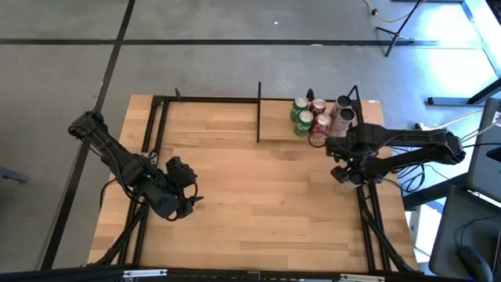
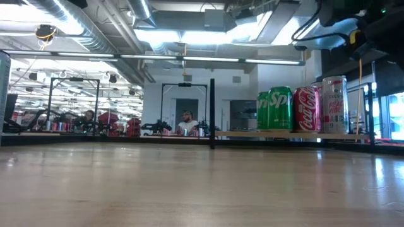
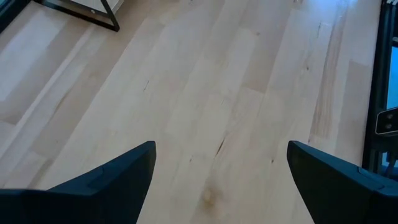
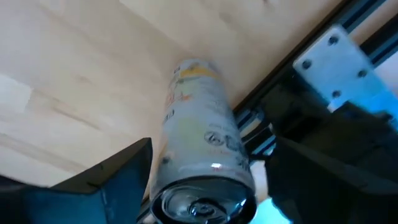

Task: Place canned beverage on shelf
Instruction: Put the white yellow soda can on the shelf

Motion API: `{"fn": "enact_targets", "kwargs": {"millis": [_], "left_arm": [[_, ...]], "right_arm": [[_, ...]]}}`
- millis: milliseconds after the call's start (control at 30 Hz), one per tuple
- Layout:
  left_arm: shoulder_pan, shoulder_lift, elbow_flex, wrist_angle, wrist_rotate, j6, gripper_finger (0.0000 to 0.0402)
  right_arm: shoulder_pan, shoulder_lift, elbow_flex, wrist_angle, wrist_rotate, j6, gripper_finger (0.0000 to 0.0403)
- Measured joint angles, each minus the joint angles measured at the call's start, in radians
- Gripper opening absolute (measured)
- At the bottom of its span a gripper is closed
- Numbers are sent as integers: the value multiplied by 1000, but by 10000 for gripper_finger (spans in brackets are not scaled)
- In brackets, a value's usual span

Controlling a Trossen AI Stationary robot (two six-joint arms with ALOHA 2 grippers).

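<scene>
A pale can [image 4: 202,143] is standing upright on the table [image 1: 250,204] by its right edge rail, sitting between the spread fingers of the right gripper [image 4: 205,180], which is not clenching it. The shelf [image 1: 313,129] at the far right corner is carrying green and red cans [image 2: 293,108]. The left gripper [image 3: 217,180] is hanging released over bare wood near the left edge.

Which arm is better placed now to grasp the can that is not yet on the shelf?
Right. The right gripper already has its open fingers on both sides of the pale can, beside the shelf. The left gripper is open, over bare table across from it.
</scene>
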Motion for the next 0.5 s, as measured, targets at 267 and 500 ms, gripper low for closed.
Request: {"fn": "enact_targets", "kwargs": {"millis": [267, 500], "left_arm": [[0, 0, 0, 0, 0, 0, 350], [0, 0, 0, 0, -1, 0, 350]], "right_arm": [[0, 0, -24, 0, -53, -1, 326], [0, 0, -24, 0, -70, 0, 305]]}}
